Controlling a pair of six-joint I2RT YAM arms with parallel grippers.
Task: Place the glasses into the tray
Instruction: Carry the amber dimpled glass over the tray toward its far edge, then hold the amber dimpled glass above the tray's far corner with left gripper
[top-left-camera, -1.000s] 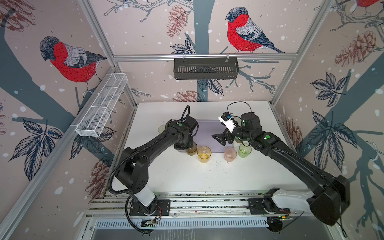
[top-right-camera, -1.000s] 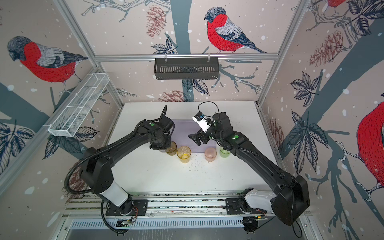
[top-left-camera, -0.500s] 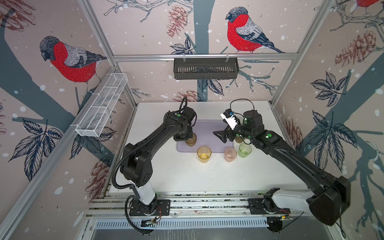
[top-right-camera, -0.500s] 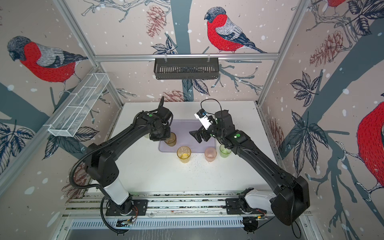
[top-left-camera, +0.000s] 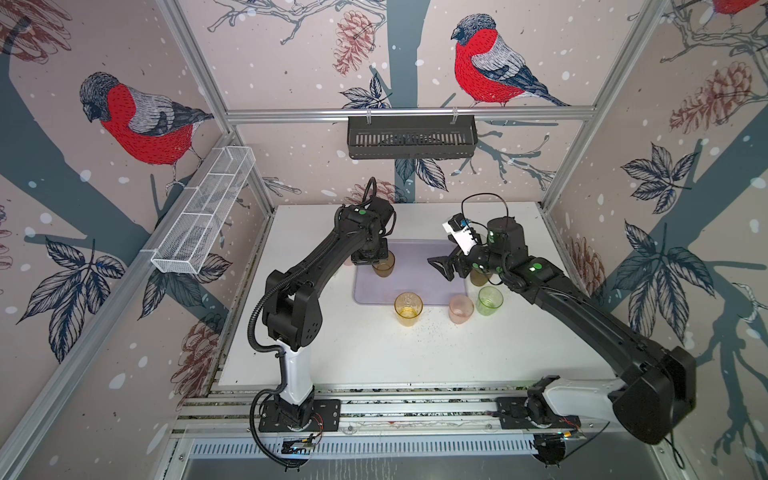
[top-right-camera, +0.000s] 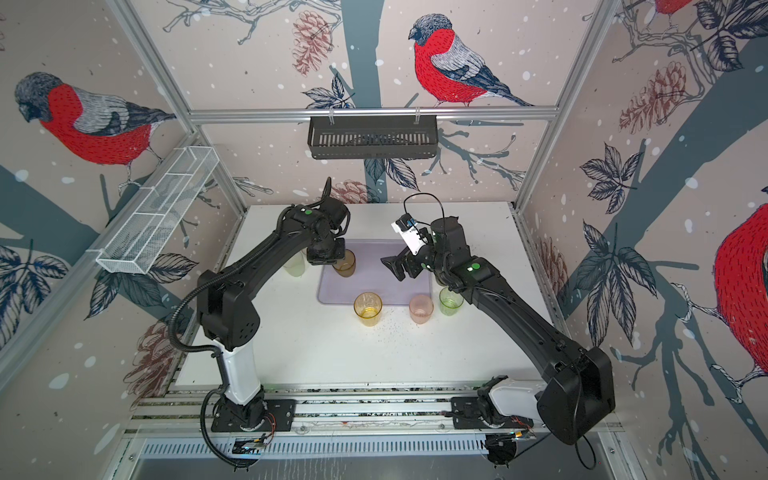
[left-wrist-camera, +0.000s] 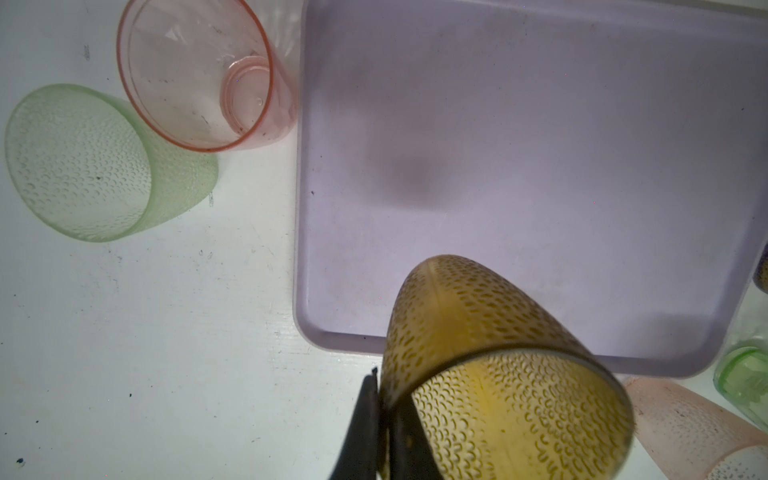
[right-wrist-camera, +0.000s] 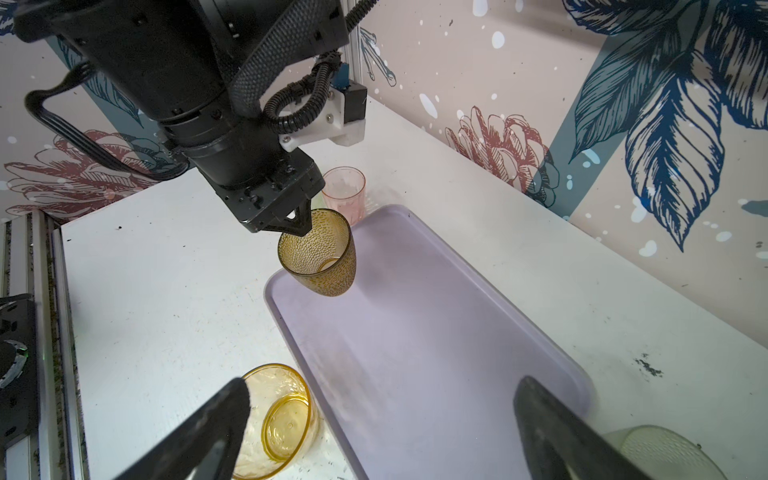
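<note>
Holding: left gripper pinches the brown dotted tumbler by its rim
Position: tumbler hangs tilted above the lilac tray's corner, not touching its floor
Next: farther back over the tray, then down
Right gripper: wide, empty, over the tray

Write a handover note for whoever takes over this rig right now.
Left claw: shut on the rim of the dimpled amber plastic tumbler, held tilted above the flat lilac rectangular tray's corner.
Right claw: open, empty, over the tray.
Done: nothing rests in the tray.
Left: set this tumbler down, then the clear yellow tumbler, pink tumbler, green tumbler and the rest beside the tray.
</note>
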